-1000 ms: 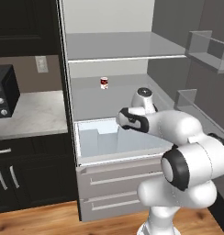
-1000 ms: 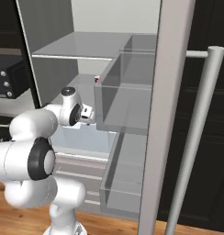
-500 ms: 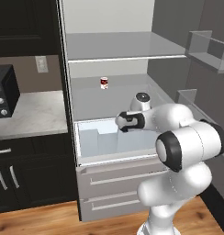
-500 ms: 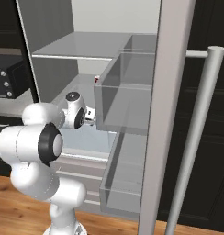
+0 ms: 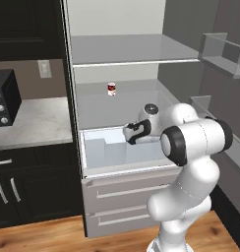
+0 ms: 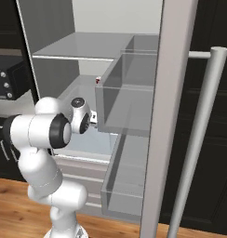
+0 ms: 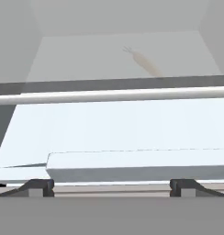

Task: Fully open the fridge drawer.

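since a second earlier the arm had folded in on itself, its big elbow joint swinging up and forward while the hand stayed low over the drawer; the fridge drawer (image 5: 112, 150) itself looked unchanged, pulled partway out of the open fridge. it sat as a pale blue-white bin spanning the fridge's width, below the lower shelf (image 5: 117, 106) and directly above two grey flat-fronted drawers (image 5: 129, 194) with bar handles. its stepped front wall showed at the near-left inside corner in the left base view. the gripper (image 5: 128, 134) hung just over the drawer's middle, pointing toward the fridge's back. in the hand view the two finger tips (image 7: 38, 186) stood far apart at the bottom corners, so the pincer was spread wide with nothing between them, and a thick pale wall of the drawer (image 7: 137, 165) lay just ahead of them; whether they touched it could not be told. a small red-and-white can (image 5: 111, 88) stood on the shelf above, well back. a faint orange carrot (image 7: 143, 62) showed in the hand view on the grey surface beyond. the upper shelf (image 5: 132, 51) ran above. the fridge door (image 6: 173, 116) with its long bar handle (image 6: 199, 135) stood open at the right, and a black toaster oven (image 5: 4, 98) sat on the marble counter (image 5: 36, 123) to the left.
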### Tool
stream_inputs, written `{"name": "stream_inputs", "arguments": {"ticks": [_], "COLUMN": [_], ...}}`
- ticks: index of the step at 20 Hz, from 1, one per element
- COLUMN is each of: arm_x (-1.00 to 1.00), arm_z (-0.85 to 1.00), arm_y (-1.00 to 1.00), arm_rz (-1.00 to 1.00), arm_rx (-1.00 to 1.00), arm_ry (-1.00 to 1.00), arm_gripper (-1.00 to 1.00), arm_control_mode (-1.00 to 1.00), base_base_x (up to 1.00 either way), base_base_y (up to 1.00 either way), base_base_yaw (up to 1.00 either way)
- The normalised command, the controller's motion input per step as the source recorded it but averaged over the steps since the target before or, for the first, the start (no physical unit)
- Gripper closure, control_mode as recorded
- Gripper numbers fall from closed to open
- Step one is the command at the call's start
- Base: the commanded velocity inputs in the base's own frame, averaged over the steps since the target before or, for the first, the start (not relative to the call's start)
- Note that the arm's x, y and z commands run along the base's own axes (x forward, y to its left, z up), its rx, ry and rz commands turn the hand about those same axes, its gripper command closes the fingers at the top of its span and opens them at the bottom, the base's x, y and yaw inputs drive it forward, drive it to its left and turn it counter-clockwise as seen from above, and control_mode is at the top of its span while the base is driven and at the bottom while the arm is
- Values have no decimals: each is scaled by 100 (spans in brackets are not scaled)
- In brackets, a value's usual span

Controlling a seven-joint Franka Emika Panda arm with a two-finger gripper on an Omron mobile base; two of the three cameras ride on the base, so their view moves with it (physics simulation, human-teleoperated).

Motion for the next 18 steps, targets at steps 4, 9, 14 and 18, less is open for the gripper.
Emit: {"name": "stream_inputs", "arguments": {"ticks": [4, 9, 14, 18], "arm_x": [-3, -1, 0, 1], "arm_z": [0, 0, 8, 1], "arm_y": [1, 26, 49, 44], "arm_rz": [0, 0, 0, 0], "arm_rx": [0, 0, 0, 0], "arm_ry": [-7, 0, -1, 0], "arm_gripper": [-100, -100, -100, -100], "arm_control_mode": [-100, -100, -100, -100], "base_base_x": [0, 0, 0, 0], "base_base_y": [0, 0, 0, 0], "base_base_yaw": [0, 0, 0, 0]}}
